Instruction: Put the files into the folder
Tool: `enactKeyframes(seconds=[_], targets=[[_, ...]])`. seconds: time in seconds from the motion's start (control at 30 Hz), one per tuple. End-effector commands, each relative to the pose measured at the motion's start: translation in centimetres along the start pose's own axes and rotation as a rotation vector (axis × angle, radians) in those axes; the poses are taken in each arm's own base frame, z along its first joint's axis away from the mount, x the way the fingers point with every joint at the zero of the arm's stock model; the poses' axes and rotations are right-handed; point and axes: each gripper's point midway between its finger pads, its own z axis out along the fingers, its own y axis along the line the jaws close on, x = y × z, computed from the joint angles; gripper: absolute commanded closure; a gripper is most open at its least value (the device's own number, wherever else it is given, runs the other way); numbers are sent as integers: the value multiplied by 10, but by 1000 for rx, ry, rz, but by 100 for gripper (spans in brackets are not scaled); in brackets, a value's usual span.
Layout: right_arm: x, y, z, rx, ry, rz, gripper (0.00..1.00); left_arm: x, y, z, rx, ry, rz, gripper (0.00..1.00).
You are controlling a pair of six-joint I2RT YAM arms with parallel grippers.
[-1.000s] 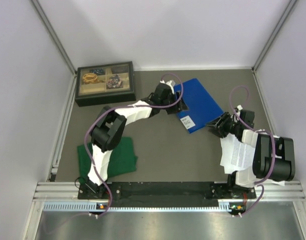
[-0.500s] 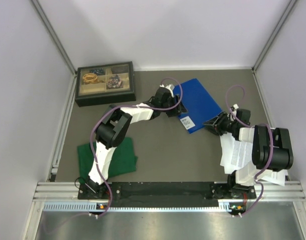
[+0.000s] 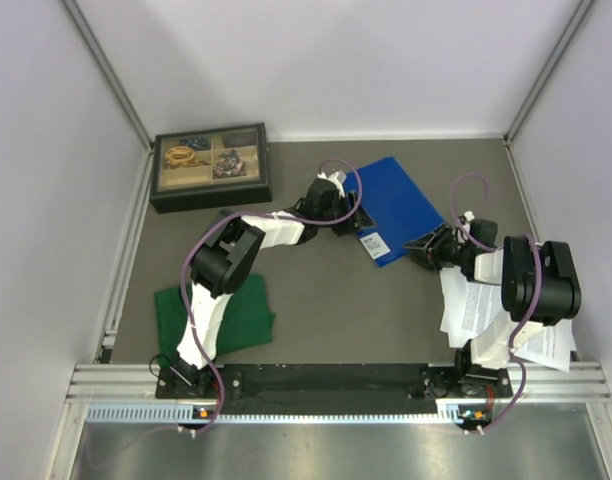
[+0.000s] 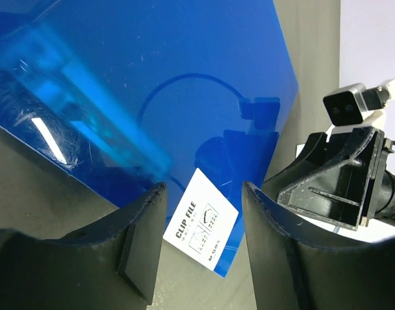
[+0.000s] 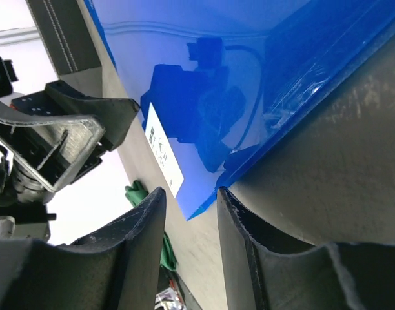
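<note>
The blue folder [image 3: 398,203] lies closed on the grey table, its white label [image 3: 374,243] at the near corner. My left gripper [image 3: 348,222] is open at the folder's left edge; in the left wrist view [image 4: 202,188] the label [image 4: 201,229] and folder [image 4: 152,84] show between the jaws. My right gripper [image 3: 426,248] is open at the folder's near right corner, which shows between its jaws in the right wrist view [image 5: 190,191]. The files [image 3: 474,308], white printed sheets, lie on the table under the right arm.
A black compartment box [image 3: 211,165] with small items stands at the back left. A green folded shirt [image 3: 216,318] lies at the near left beside the left arm's base. White walls close in the table on three sides.
The right gripper has come lower and to the left, up to the folder's near corner. The left gripper has shifted slightly nearer along the folder's left edge. The folder has hardly moved.
</note>
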Motion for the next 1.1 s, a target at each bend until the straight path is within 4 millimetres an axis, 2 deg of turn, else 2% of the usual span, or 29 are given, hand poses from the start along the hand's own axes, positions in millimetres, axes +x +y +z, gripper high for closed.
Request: enactKeyframes(seconds=[0.0, 0.13, 0.43, 0.57, 0.6, 0.67, 0.73, 0.77, 0.8, 0.83, 0.87, 0.9, 0.93, 0.97, 1.0, 1.03, 1.07], targets=[[-4, 12, 4, -69, -6, -19, 63, 24, 24, -6, -70, 59, -28, 44], [-5, 11, 9, -95, -2, 19, 67, 29, 27, -6, -72, 70, -33, 44], [-11, 14, 17, -161, -30, 68, 68, 34, 34, -3, -77, 86, -42, 45], [-14, 16, 23, -193, -56, 78, 76, 38, 39, -2, -88, 92, -37, 46], [-15, 17, 24, -199, -59, 76, 86, 37, 39, -2, -94, 91, -12, 47], [-18, 30, 24, -242, -58, 23, 100, 30, 39, -3, -140, 96, 14, 47], [-16, 44, 24, -278, -40, -57, 100, 15, 31, -10, -173, 79, 84, 44], [-14, 41, 26, -258, -29, -104, 100, 7, 31, -16, -215, 61, 102, 42], [-14, 50, 22, -263, -33, -155, 100, -9, 16, -30, -241, 41, 126, 41], [-16, 54, 22, -255, -44, -198, 100, -17, 13, -40, -277, 28, 121, 39], [-10, 45, 24, -201, -26, -226, 100, -43, -6, -59, -290, -40, 120, 38], [-10, 58, 20, -208, -44, -282, 100, -43, -6, -74, -324, -27, 76, 36], [-12, 63, 20, -195, -61, -313, 100, -56, -12, -87, -317, -58, 47, 34], [-3, 64, 20, -174, -40, -366, 100, -66, -30, -107, -288, -94, 27, 32], [-1, 65, 19, -150, -39, -395, 100, -68, -40, -117, -262, -100, -25, 31], [-7, 85, 14, -140, -95, -520, 100, -75, -46, -128, -239, -113, -60, 30], [11, 80, 16, -79, -45, -540, 100, -79, -61, -140, -196, -127, -82, 30]])
